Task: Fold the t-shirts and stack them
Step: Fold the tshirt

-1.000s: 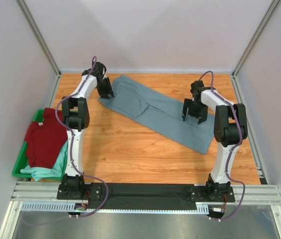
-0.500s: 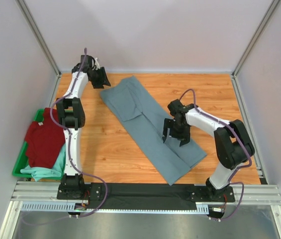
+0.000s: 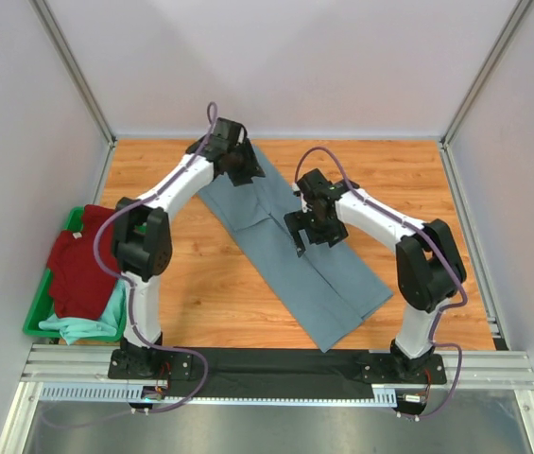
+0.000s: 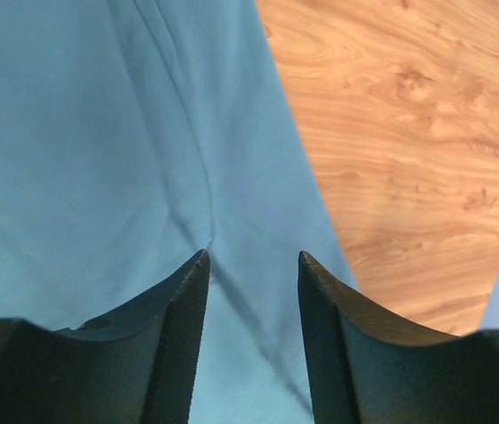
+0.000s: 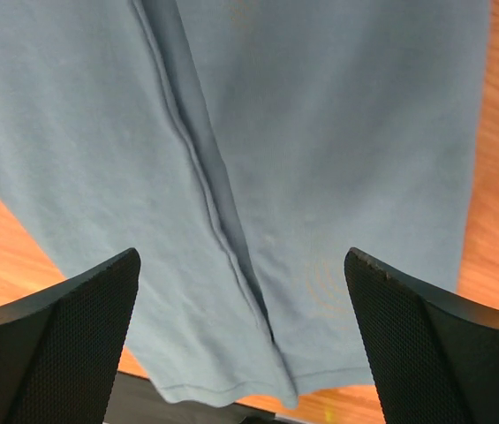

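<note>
Not even a third done, I'd say. Nearest you, the red shirt and the mint shirt sit crumpled in the green bin on the left, neither folded yet. On the counter the grey shirt lies as a long narrow strip, sides already folded in, running diagonally away from you. Your right pincer hovers over its middle, spread wide, holding nothing. Your left pincer is at the far end, partly open, also empty. What's left is the crosswise folds, the other two, then stacking.
</note>
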You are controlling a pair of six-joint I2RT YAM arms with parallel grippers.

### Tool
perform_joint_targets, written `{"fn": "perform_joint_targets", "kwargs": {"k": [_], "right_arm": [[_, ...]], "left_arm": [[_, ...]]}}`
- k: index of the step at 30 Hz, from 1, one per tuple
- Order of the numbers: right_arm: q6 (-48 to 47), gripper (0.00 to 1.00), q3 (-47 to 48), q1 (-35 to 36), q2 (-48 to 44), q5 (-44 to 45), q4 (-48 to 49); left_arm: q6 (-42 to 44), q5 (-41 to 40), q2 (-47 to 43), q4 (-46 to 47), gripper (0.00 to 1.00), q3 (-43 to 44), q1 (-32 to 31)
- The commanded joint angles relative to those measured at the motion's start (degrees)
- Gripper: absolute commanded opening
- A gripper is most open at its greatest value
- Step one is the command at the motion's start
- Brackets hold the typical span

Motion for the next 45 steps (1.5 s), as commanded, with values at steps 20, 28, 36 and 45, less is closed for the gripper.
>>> {"fn": "perform_joint_targets", "kwargs": {"k": [20,28,36,45], "right_arm": [[32.7,1.00,-5.4,14.4,12.0,7.7,6.7],[47.1,1.00,-2.7,16.9,15.9,-4.6,13.4],[48.1,1.00,3.9,16.9,19.0,-6.5,13.1],[25.4,1.00,6.8,13.5,0.3,-1.8,-1.8]], "left_arm": [[0.3,10.7,39.9,-11.8,0.47,39.5,4.0],[1.4,19.0,42.2,-0.5,0.47,40.9,5.7],[4.5,22.3,41.2,2.6,0.48,42.1,5.9],[16.6,15.2,9.7,-12.9,0.60,32.8,8.6]]}}
